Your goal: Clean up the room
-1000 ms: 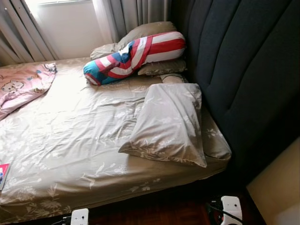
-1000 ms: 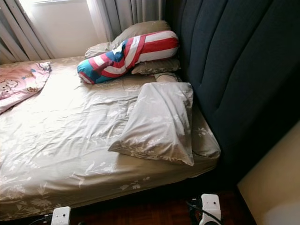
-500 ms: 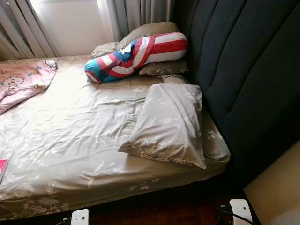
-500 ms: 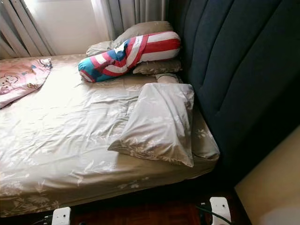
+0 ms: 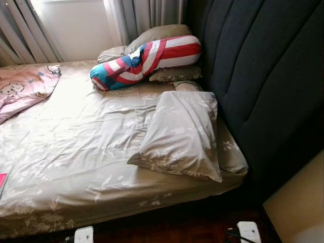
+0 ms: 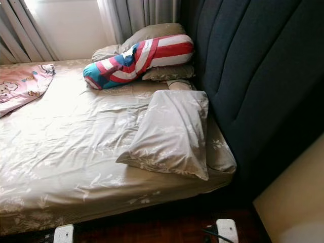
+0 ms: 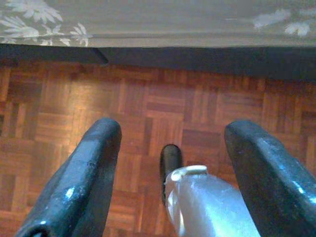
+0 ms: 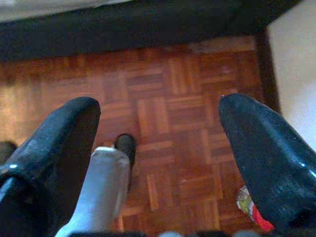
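Bed (image 5: 76, 152) beside a dark headboard (image 5: 263, 76).
Beige pillow (image 5: 182, 134) lies near a striped bolster (image 5: 147, 61); left claw (image 7: 170, 168) and right claw (image 8: 158, 148) hang released above parquet floor (image 7: 197, 108).

both arms hang low over the floor (image 7: 59, 103). the left gripper (image 7: 170, 148) points down at it, fingers (image 7: 89, 173) spread wide. the right gripper (image 8: 158, 143) does the same, its fingers (image 8: 261, 158) also wide apart.

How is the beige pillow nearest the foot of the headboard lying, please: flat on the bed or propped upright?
Flat. The beige pillow lies on the floral sheet beside the dark headboard, its lower corners overhanging nothing.
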